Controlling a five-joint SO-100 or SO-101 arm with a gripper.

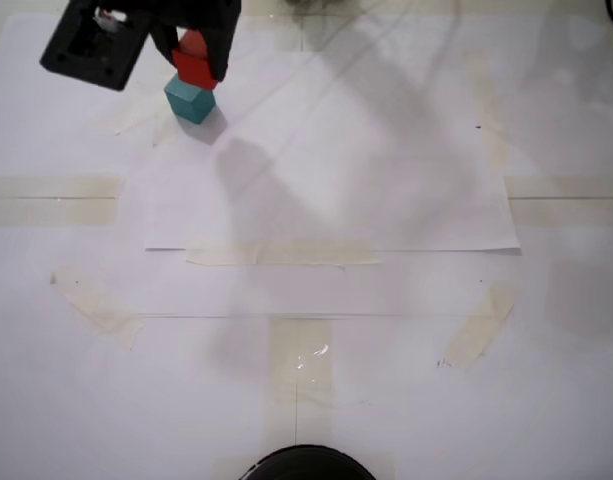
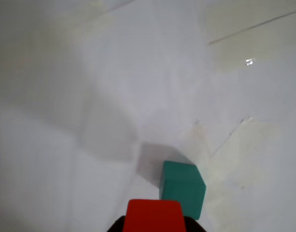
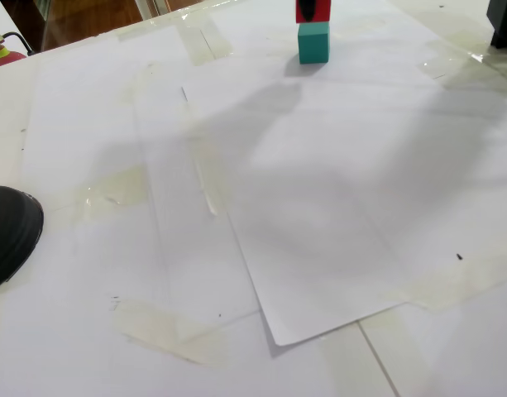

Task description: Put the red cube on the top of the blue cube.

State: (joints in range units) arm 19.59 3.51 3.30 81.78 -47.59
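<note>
— Where is the red cube (image 1: 194, 66) sitting?

— Between the black fingers of the gripper (image 1: 193, 62), which is clamped on it from both sides. In a fixed view it sits directly above the blue cube (image 1: 189, 100), near the top left corner of the white paper sheet (image 1: 386, 180).

— Are the two cubes touching?

— In a fixed view the red cube (image 3: 312, 10) appears to rest right on top of the blue cube (image 3: 313, 43) (though the picture's upper edge cuts the red one off). The wrist view shows the red cube (image 2: 153, 216) at the bottom edge, with the blue cube (image 2: 183, 187) just behind and to its right.

— Anything else on the table (image 1: 566, 350)?

— Strips of yellowed tape (image 1: 282, 256) holding the paper down, and a dark round object (image 3: 7, 231) at the edge.
</note>
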